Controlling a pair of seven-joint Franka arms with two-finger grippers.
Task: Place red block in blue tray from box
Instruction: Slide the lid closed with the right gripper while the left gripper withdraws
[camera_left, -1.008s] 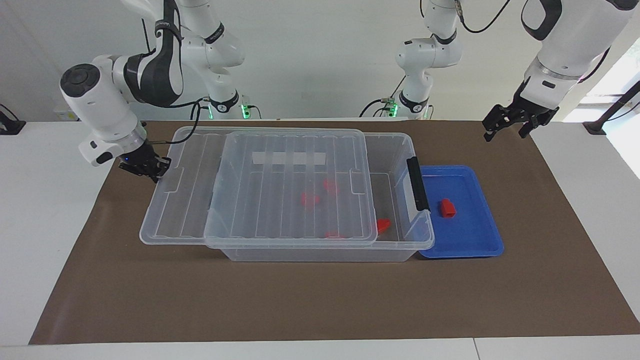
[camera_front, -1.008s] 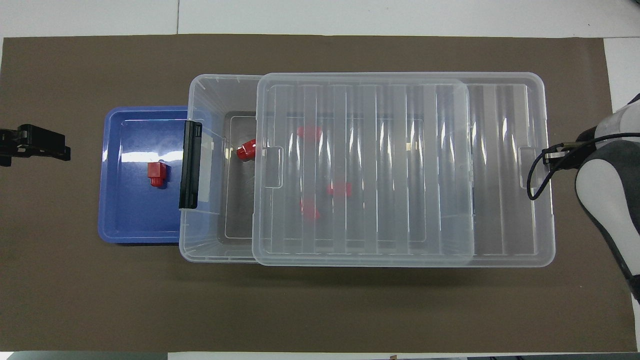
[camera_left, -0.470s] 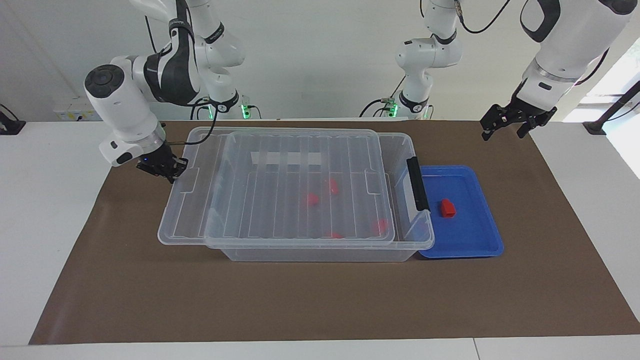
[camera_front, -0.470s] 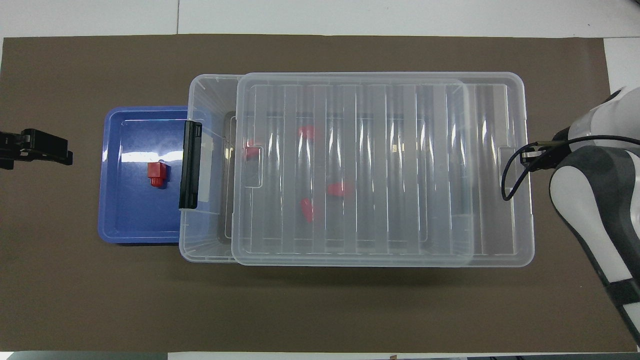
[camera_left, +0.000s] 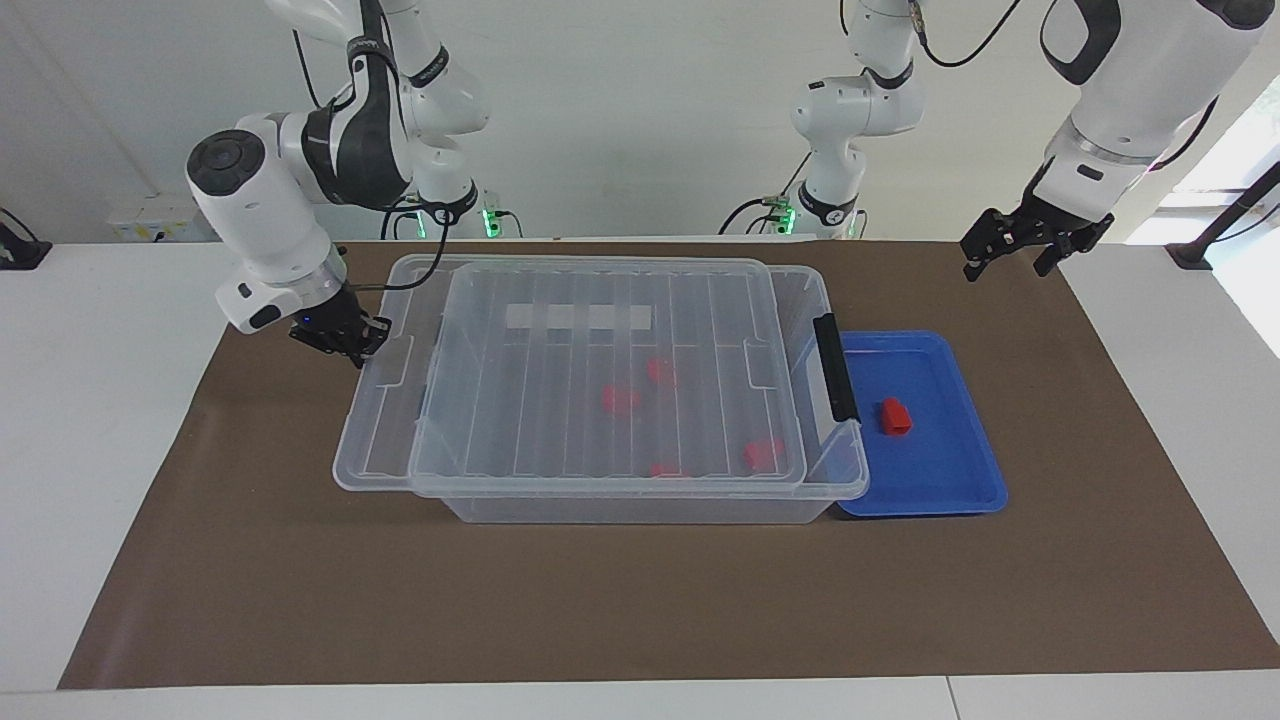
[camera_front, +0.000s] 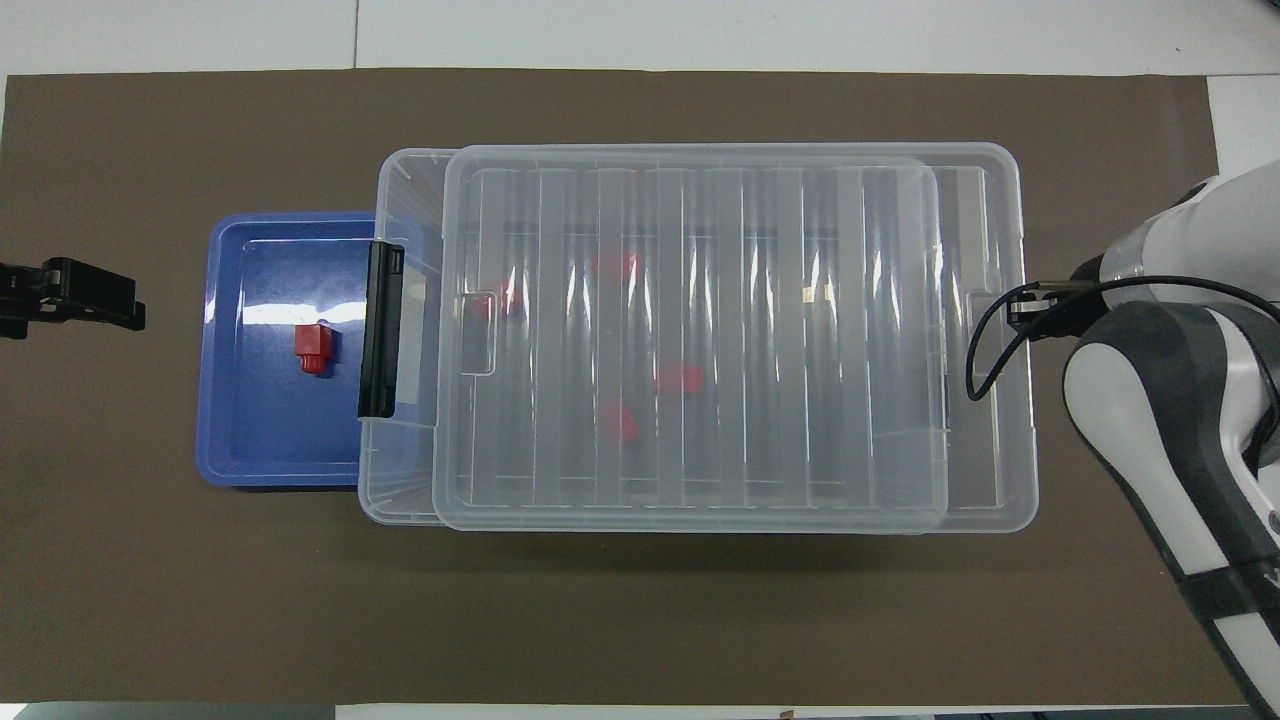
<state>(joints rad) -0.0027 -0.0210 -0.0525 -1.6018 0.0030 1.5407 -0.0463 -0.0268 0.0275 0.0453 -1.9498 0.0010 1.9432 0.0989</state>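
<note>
A small, rigid, lightweight red plastic block (camera_left: 895, 416), best pinched across its wider end, lies in the shallow blue plastic tray (camera_left: 960, 480) beside the large clear plastic box (camera_left: 640, 505), whose ribbed clear lid (camera_left: 610, 380) the right gripper (camera_left: 340, 338) grasps in its jaws, while the left gripper (camera_left: 1020, 240) waits, jaws released.

— Where is the right gripper (camera_left: 340, 338) sitting?
— Mid-left of the facing view, wrist angling down, fingers pinching together.
— And the left gripper (camera_left: 1020, 243)?
— Hanging at upper right, arm bending down from above, fingers spreading apart.
</note>
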